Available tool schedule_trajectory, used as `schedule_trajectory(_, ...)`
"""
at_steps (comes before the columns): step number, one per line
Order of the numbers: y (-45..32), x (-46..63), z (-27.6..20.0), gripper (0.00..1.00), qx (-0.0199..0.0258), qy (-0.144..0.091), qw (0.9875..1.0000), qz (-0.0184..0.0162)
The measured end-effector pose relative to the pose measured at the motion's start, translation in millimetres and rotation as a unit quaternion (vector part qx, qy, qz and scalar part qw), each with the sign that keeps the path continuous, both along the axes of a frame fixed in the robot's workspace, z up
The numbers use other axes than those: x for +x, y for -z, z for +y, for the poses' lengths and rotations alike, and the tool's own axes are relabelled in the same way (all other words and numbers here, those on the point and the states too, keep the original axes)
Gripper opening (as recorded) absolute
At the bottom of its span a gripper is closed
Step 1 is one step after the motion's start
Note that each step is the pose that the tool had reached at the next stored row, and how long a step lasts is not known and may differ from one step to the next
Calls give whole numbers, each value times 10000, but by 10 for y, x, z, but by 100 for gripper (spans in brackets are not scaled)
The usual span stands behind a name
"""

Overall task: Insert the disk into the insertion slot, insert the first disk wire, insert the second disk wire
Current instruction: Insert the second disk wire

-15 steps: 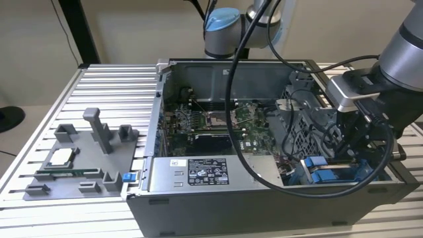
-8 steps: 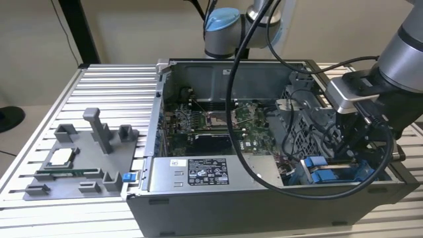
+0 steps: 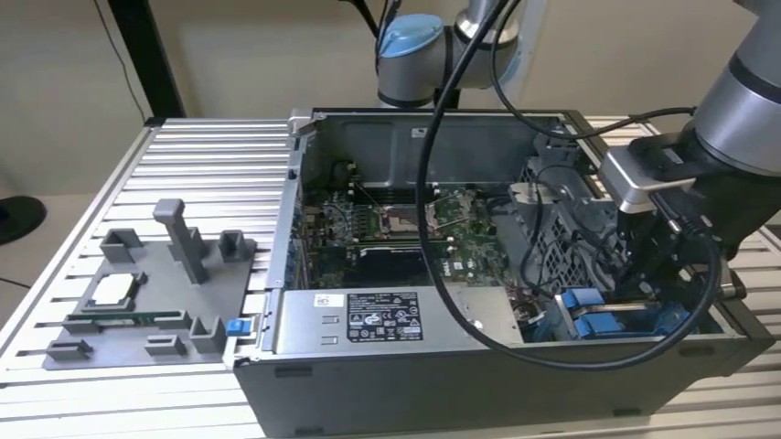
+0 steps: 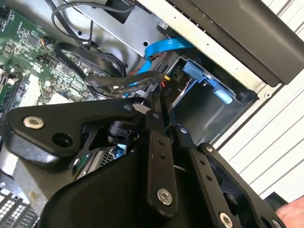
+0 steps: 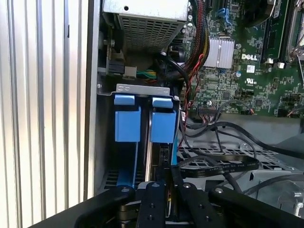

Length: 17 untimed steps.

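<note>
Down at the drive cage

Closed, or nearly so, gripper (image 5: pixel 164 183) fingers pinching a black wire connector (image 4: pixel 159 92). At twelve o'clock from fingertips in first wrist view: blue-framed disk (image 5: pixel 163 126), seated in insertion slot (image 5: pixel 142 89).

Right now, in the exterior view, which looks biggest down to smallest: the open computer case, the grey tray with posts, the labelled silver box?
1. Computer case
2. Grey tray
3. Silver box, close to the tray in apparent size, so that pair is unsure.

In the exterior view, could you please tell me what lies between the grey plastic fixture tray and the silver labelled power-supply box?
A small blue tab at the case's edge, in the exterior view.
</note>
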<state>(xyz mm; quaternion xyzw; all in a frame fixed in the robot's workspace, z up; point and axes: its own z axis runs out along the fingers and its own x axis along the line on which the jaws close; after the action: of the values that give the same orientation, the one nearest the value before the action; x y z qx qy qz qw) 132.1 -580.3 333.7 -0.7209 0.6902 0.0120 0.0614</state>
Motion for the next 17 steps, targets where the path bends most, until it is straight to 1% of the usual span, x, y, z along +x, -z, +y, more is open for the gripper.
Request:
schedule_trajectory(2, 3, 0, -1, 100, 3, 0, 10000, 0)
schedule_trajectory(3, -11, 0, -1, 100, 7, 0, 10000, 0)
schedule_trajectory(5, -71, 0, -1, 100, 23, 0, 10000, 0)
schedule_trajectory(8, -195, 0, -1, 100, 28, 0, 10000, 0)
schedule_trajectory(17, -604, 0, -1, 100, 30, 0, 10000, 0)
